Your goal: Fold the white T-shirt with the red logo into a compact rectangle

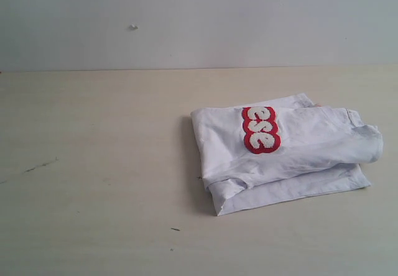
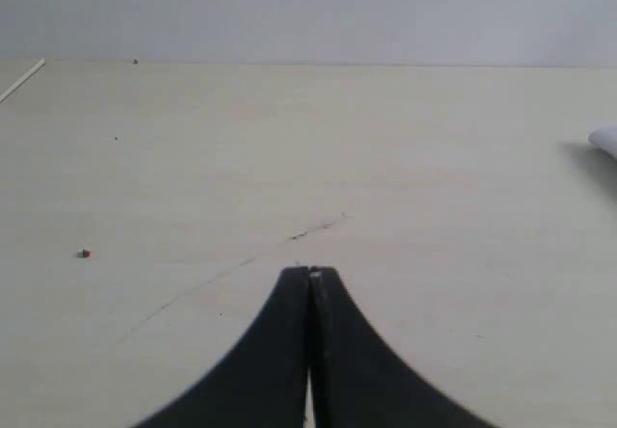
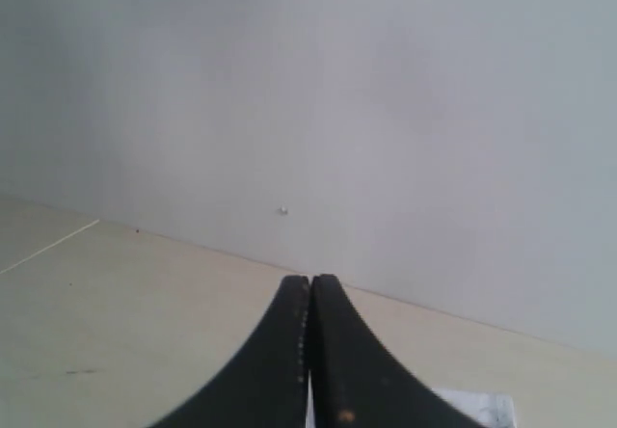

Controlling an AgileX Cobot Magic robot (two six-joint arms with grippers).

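Note:
The white T-shirt [image 1: 292, 151] lies folded into a thick, roughly rectangular bundle on the right half of the pale table in the exterior view. Part of the red logo [image 1: 260, 129] shows on top, its letters reading "ese". Neither arm shows in the exterior view. In the left wrist view my left gripper [image 2: 310, 272] is shut with nothing between its black fingers, above bare table; a white edge of the shirt [image 2: 605, 140] peeks in at that frame's border. My right gripper [image 3: 310, 280] is shut and empty too, facing the wall, with a white patch, probably the shirt [image 3: 477, 407], just beside it.
The pale wooden table [image 1: 99, 164] carries dark scuff marks [image 1: 40, 164] at the left and small specks near the front. A grey wall [image 1: 199, 21] stands along the table's far edge. A tiny reddish crumb [image 2: 85, 253] lies on the table in the left wrist view.

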